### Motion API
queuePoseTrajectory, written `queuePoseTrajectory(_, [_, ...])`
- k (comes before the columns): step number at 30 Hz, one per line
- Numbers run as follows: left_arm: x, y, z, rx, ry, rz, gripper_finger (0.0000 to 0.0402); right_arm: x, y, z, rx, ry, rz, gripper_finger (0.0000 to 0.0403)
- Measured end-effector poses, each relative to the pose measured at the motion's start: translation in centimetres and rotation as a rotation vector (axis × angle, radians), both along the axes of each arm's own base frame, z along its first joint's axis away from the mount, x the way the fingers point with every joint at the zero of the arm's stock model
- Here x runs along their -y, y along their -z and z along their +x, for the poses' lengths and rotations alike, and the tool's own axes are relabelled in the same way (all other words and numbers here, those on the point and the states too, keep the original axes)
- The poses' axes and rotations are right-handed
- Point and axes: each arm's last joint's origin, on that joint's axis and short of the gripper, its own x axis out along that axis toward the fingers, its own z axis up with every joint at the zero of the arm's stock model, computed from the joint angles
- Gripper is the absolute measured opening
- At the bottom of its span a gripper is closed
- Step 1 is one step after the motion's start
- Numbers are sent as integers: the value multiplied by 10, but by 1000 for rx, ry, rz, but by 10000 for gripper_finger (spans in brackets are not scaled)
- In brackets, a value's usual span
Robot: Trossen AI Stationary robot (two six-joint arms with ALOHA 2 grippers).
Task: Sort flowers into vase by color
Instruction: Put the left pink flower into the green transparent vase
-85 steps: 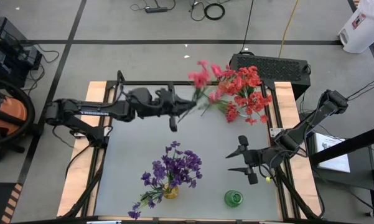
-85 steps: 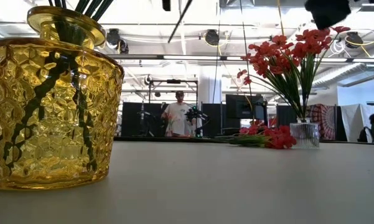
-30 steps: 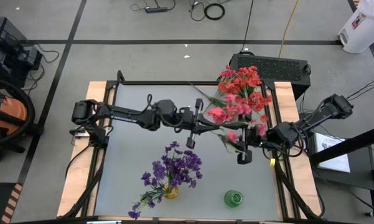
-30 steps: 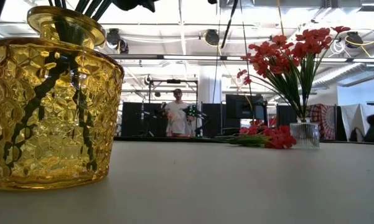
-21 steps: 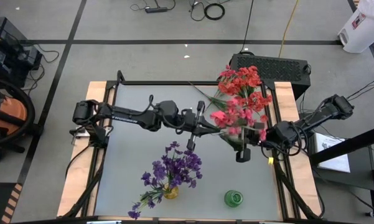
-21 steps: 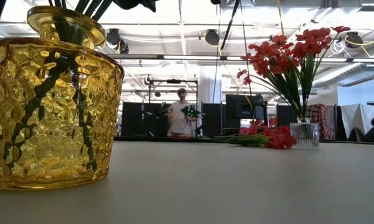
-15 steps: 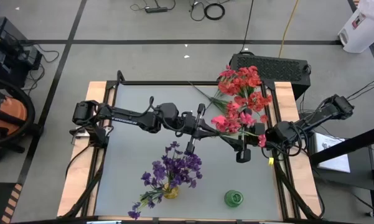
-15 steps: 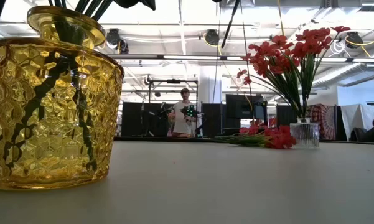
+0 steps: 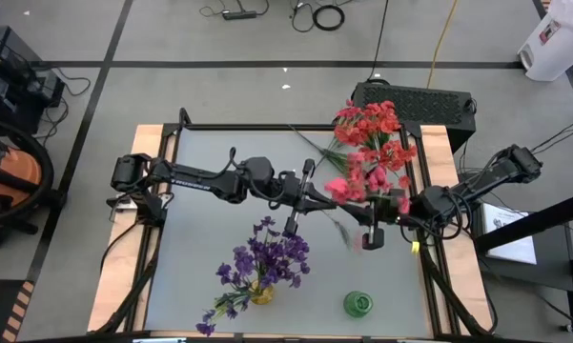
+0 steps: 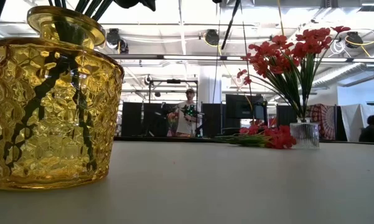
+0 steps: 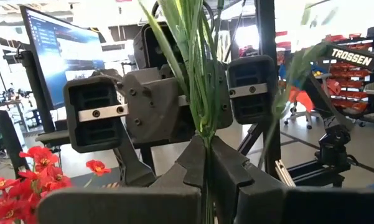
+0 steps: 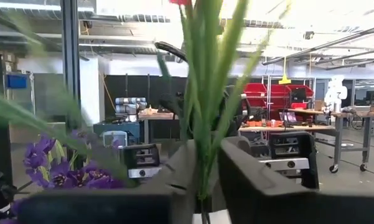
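**Q:** What stands at the left of the counter (image 9: 191, 248)?

**A:** Near the front edge, a yellow glass vase (image 9: 260, 294) holds the purple flowers (image 9: 267, 257). Seen from counter height, the same yellow vase (image 10: 50, 106) fills the left of the frame, with green stems inside.

**Q:** And the left arm?

**A:** It reaches across the middle of the counter. The left gripper (image 9: 310, 196) has its fingers (image 11: 193, 163) closed on the green stems (image 11: 199, 81) of a pink sprig (image 9: 348, 188), held above the counter.

**Q:** Where is the right gripper?

**A:** The right gripper (image 9: 374, 220) faces the left one, just beside it, at the same sprig. Its fingers (image 12: 236, 168) are closing around the stems (image 12: 206, 93), so only the left gripper grips the bunch yet.

**Q:** The red flowers?

**A:** At the far right corner, a clear glass vase (image 10: 304, 135) holds upright red flowers (image 9: 372, 129). More red sprigs (image 10: 261, 138) lie flat on the counter just beside that vase.

**Q:** Anything else at the right?

**A:** A small green vase (image 9: 358, 304) stands near the front edge, apart from the yellow one. A person (image 10: 187, 118) stands in the room beyond.
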Motion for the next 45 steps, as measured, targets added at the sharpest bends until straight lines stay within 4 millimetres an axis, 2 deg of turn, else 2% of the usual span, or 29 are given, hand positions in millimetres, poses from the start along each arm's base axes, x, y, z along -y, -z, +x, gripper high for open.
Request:
queuePoseTrajectory(4, [0, 1, 0, -8, 1, -3, 13, 0, 0, 0, -5, 4, -18, 10])
queuePoseTrajectory(15, [3, 2, 0, -18, 10, -5, 18, 0, 1, 0, -19, 8, -35, 2])
queuePoseTrajectory(18, [3, 2, 0, -22, 10, -5, 42, 0, 2, 0, -24, 25, -49, 1])
queuePoseTrajectory(23, [3, 3, 0, -30, 3, -7, 106, 3, -1, -3, -31, 101, -72, 1])
queuePoseTrajectory(29, [3, 5, 0, -62, 4, -5, 150, 6, -10, -17, -20, 135, -86, 0])
queuePoseTrajectory(38, [-7, 0, -4, -75, -89, -6, 153, 9, -14, -44, -74, 60, -63, 0])
queuePoseTrajectory(45, [-21, 0, -10, -189, -225, -11, 153, 5, -14, -68, -122, -74, -14, 0])
